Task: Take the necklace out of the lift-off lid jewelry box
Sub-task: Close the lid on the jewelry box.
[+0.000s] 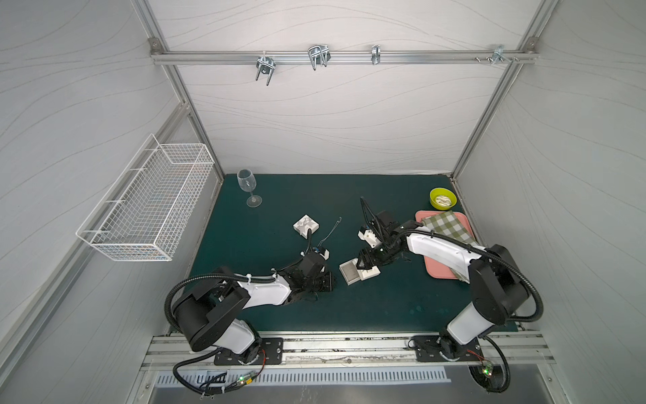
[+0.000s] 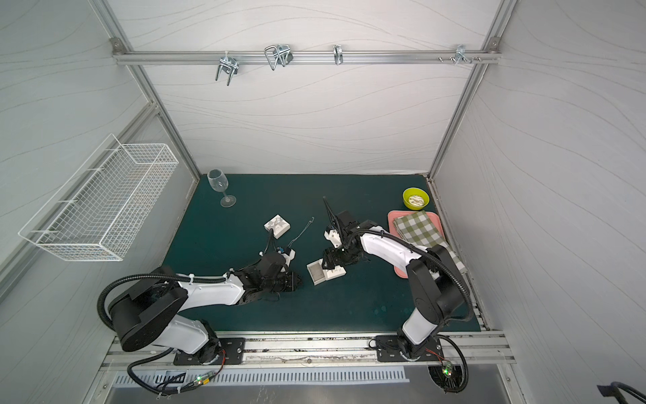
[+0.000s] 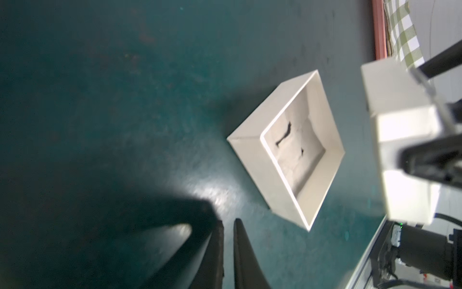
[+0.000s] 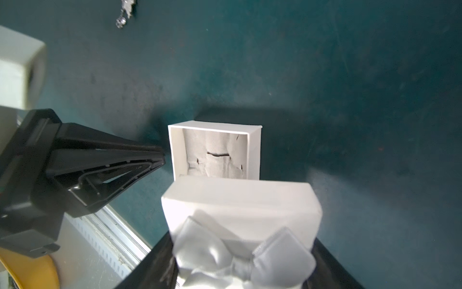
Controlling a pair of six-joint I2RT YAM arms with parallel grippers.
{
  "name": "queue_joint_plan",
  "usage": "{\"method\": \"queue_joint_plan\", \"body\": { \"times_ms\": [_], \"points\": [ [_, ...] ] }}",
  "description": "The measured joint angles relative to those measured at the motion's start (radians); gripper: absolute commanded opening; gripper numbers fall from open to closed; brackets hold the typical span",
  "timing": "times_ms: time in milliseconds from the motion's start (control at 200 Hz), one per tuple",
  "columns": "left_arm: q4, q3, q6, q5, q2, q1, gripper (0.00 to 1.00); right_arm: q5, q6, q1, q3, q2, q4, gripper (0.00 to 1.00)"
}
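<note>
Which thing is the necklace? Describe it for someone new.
On the green mat, look mid-table, just right of the patterned white box. The necklace lies there bare on the mat. It is a thin wiry strand, nothing boxy or white like its neighbours.

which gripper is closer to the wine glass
Left. The left gripper sits beside the open box, on the side toward the wine glass. The right gripper, holding the lid, is beyond the box, farther from the glass.

My work surface: dark green table mat (image 1: 384,307). Directly on it: upright clear wine glass (image 1: 247,185), small white patterned box (image 1: 306,225), thin necklace chain (image 1: 331,231), open white cardboard box base (image 1: 350,273), pink rectangular tray (image 1: 438,269), yellow-green bowl (image 1: 443,198).
</note>
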Motion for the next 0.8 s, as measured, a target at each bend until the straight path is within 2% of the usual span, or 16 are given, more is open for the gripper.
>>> {"method": "queue_joint_plan", "body": {
  "times_ms": [260, 625, 675, 800],
  "points": [
    [0.062, 0.054, -0.003, 0.025, 0.069, 0.000, 0.08, -0.026, 0.007, 0.000, 0.007, 0.027, 0.009, 0.69],
    [0.072, 0.055, -0.004, 0.026, 0.072, 0.001, 0.08, -0.020, 0.008, 0.016, 0.056, 0.061, 0.012, 0.69],
    [0.066, 0.055, -0.006, 0.024, 0.063, 0.001, 0.10, -0.016, 0.008, 0.022, 0.064, 0.061, 0.011, 0.69],
    [0.066, 0.052, -0.020, 0.016, 0.025, 0.001, 0.26, 0.013, 0.016, 0.032, 0.077, 0.061, 0.003, 0.69]
  ]
}}
